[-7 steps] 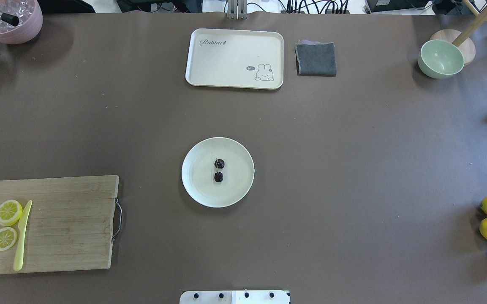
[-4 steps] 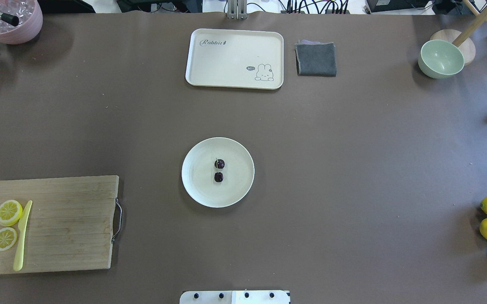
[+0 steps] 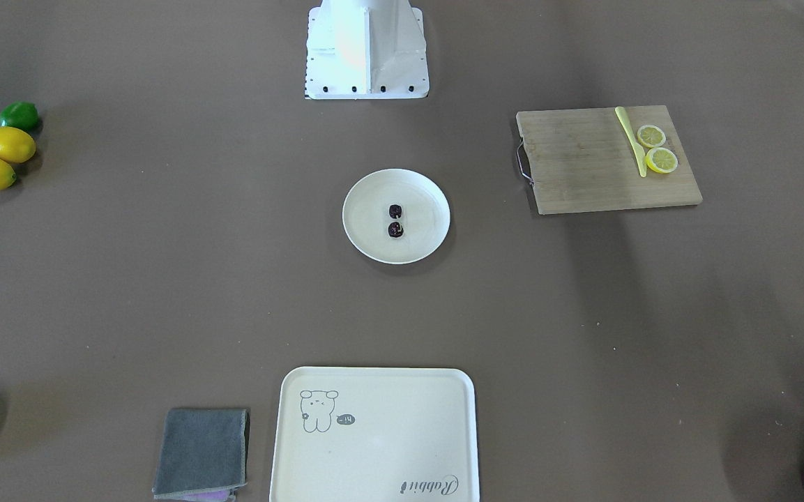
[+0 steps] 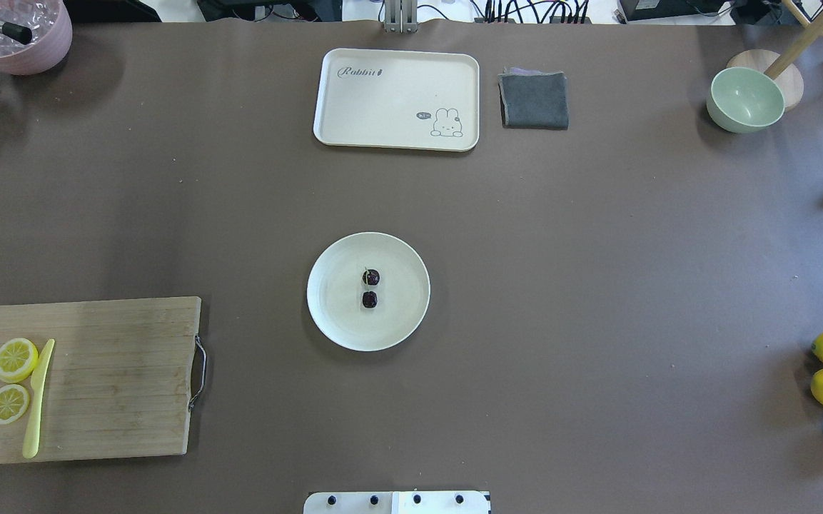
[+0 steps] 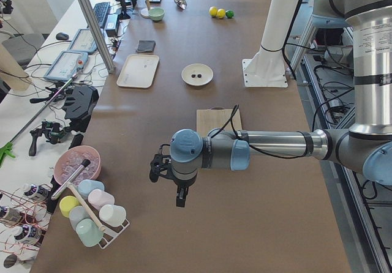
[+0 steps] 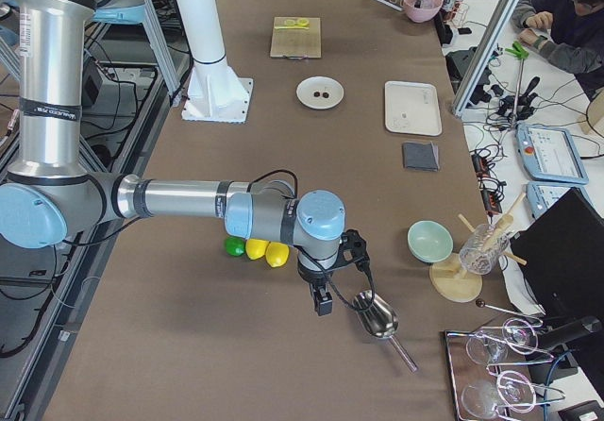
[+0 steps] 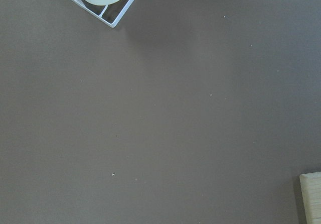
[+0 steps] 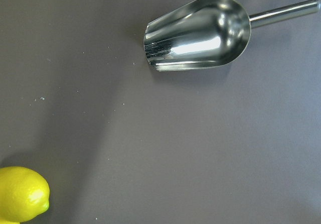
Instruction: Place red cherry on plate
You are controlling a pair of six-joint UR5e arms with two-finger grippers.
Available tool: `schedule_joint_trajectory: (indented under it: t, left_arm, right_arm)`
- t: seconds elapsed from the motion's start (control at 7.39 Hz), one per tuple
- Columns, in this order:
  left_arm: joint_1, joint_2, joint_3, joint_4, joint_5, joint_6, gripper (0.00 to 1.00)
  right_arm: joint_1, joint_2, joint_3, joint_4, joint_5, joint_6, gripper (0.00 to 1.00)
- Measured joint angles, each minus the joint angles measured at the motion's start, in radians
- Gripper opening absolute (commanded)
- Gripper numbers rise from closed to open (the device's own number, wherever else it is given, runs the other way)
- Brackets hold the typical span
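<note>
Centrally, the brown surface (image 4: pixel 597 285) carries the plate (image 4: pixel 404 314), with both arms hanging over its far ends. The left gripper (image 5: pixel 181 196) is near a cup rack (image 5: pixel 92 219) and the right gripper (image 6: pixel 323 302) beside a steel scoop (image 6: pixel 377 315); cannot tell whether either is open or closed. The red cherries lie on the plate, near its middle.

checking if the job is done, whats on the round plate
The cherries lie near the middle of the plate, side by side, with nothing else on it. The spot of plate under them is covered.
</note>
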Motion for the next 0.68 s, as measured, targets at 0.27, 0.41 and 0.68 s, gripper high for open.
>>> schedule_joint_trajectory:
  t: [0.27,0.41,0.68]
  left_arm:
    - [-0.001,0.005,0.027,-0.021,-0.046,0.002,0.98]
    - [-0.002,0.007,0.036,-0.022,-0.051,0.003,0.98]
    - [-0.004,0.020,0.036,-0.022,-0.048,0.005,0.98]
  right_arm:
    - [0.000,0.005,0.000,-0.002,0.000,0.000,1.00]
    - [0.000,0.004,0.001,-0.003,0.001,0.000,1.00]
    - [0.000,0.002,0.003,-0.003,0.001,-0.001,1.00]
